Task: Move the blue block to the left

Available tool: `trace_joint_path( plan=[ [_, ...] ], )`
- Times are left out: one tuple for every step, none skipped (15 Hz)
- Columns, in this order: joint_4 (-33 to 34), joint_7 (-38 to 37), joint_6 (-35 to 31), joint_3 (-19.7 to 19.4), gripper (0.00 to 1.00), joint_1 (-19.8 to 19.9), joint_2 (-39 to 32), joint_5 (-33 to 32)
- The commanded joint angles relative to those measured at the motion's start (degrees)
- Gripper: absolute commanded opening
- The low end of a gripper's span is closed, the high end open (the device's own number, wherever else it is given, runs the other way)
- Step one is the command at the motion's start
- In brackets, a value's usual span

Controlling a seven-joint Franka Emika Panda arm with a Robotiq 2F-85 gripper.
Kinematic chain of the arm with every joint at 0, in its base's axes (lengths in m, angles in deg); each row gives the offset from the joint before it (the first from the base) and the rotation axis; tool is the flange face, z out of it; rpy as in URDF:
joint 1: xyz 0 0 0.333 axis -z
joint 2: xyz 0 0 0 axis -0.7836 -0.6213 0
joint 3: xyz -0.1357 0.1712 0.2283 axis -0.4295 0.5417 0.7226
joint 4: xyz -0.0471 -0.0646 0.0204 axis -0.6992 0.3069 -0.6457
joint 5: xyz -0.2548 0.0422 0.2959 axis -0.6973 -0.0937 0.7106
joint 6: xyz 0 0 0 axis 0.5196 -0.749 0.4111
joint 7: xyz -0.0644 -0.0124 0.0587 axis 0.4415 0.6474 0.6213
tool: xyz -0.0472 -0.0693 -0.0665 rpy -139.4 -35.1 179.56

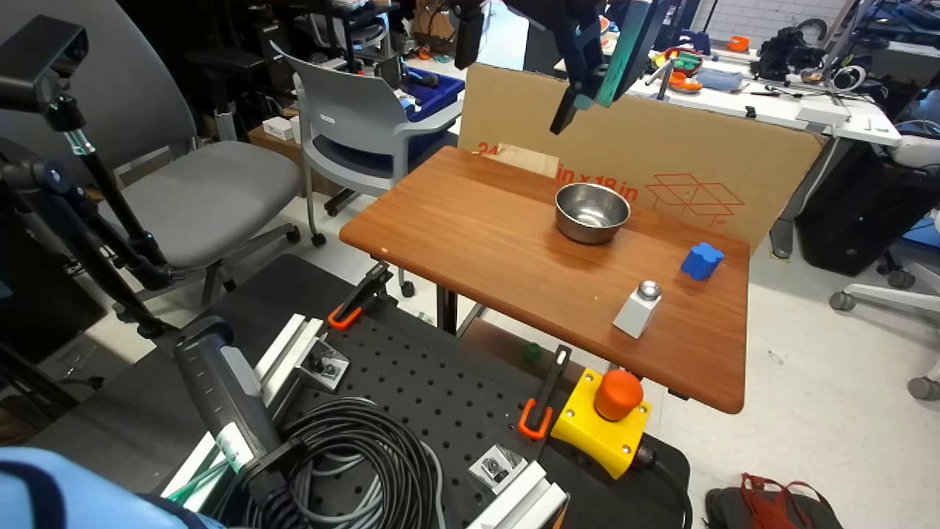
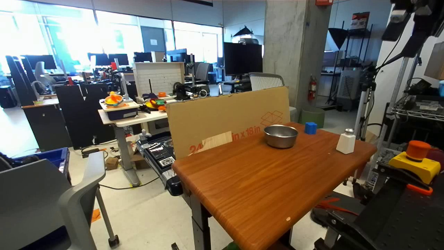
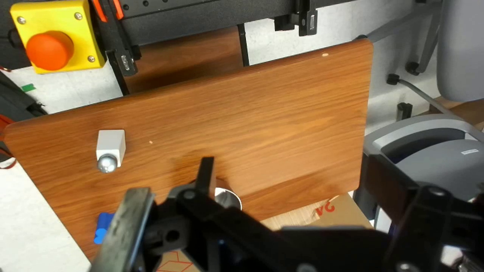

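Awaiting grasp: blue block (image 1: pixel 703 261) | on surface (image 1: pixel 470 213), near one end; apart from bowl (image 1: pixel 590 213) and bottle (image 1: pixel 636 313), likely leaving finger room | tool (image 1: pixel 512 97): raised, jaws spread, holding nothing, presumably to straddle it

In an exterior view the bowl (image 1: pixel 592 213) is on the counter (image 1: pixel 470 220), in front of the cardboard (image 1: pixel 683 158). Over to its right, near the right edge, there's the block (image 1: pixel 703 261), with the bottle (image 1: pixel 636 313) closer to the camera and a bit left. Also a chair (image 1: pixel 356 117) past the left end.
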Motion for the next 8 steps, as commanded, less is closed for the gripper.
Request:
trace_joint_path(
  plan=[
    [0.14, 0.42, 0.29, 0.69, 1.00, 0.69, -0.05, 0.55],
    [0.09, -0.46, -1.97, 1.07, 1.00, 0.65, -0.35, 1.08],
    [0.84, -1.02, -4.01, 1.52, 1.00, 0.98, -2.06, 0.58],
    [2.63, -1.89, -6.47, 1.65, 1.00, 1.24, -5.07, 0.47],
    [4.14, -2.03, -8.56, 1.61, 1.00, 1.45, -7.60, 0.00],
    [6.39, -1.68, -10.73, 1.23, 1.00, 1.59, -11.15, -0.43],
    [8.39, -1.86, -12.58, 0.91, 1.00, 2.00, -14.40, -0.66],
    [10.52, -1.59, -14.45, 0.57, 1.00, 2.69, -17.86, -1.29]
  ],
)
